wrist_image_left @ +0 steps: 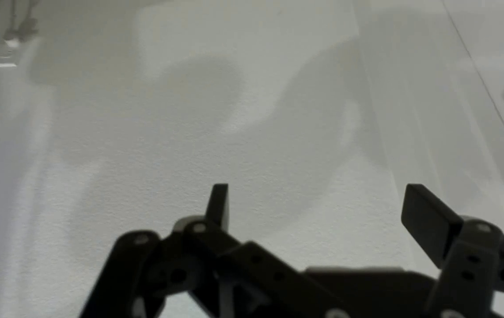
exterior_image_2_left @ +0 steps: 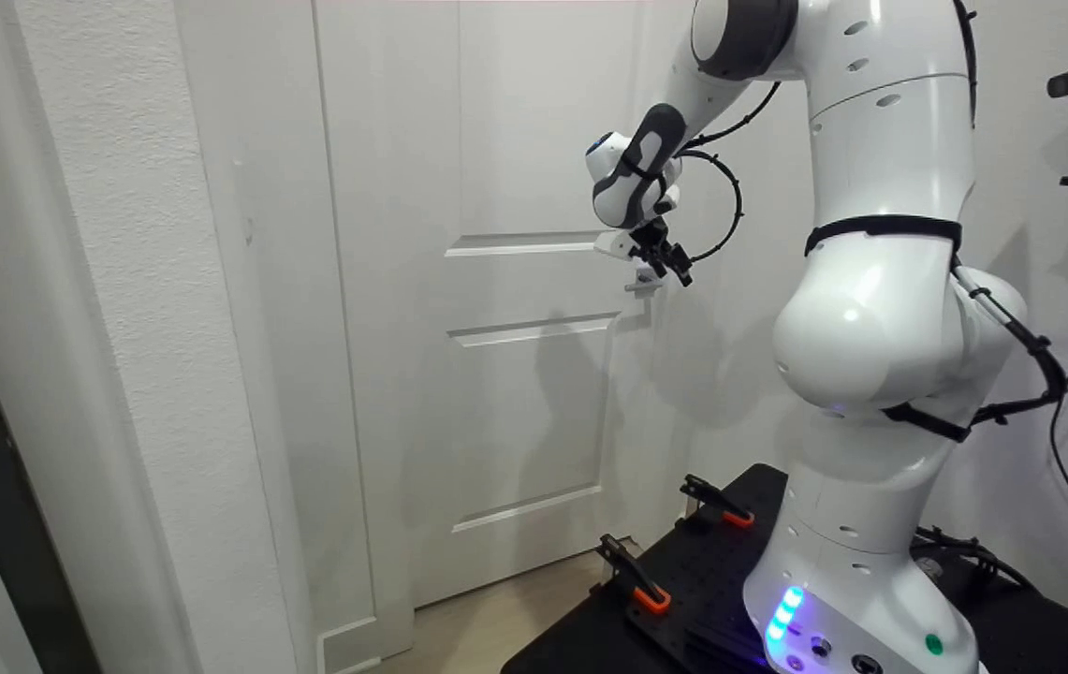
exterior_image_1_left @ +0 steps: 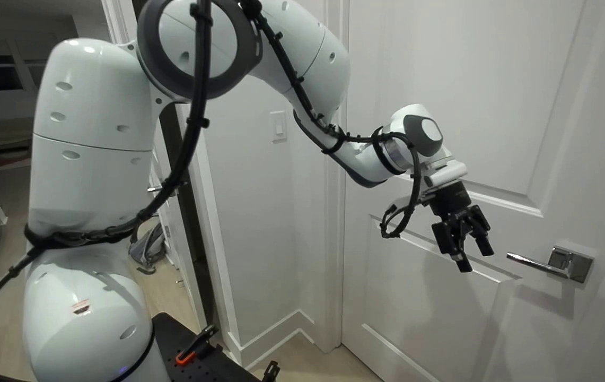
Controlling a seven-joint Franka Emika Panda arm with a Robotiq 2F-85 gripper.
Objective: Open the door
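Floor (exterior_image_2_left: pixel 487 618) between door (exterior_image_2_left: pixel 515 290) and tabletop (exterior_image_2_left: pixel 576 644)

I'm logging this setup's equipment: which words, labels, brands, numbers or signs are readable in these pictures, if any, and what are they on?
None: no text is readable in any view.
Reddish label low on the robot arm: too small and blurred to read.
Green round mark on the robot base: no readable text.
Door: no lettering visible.
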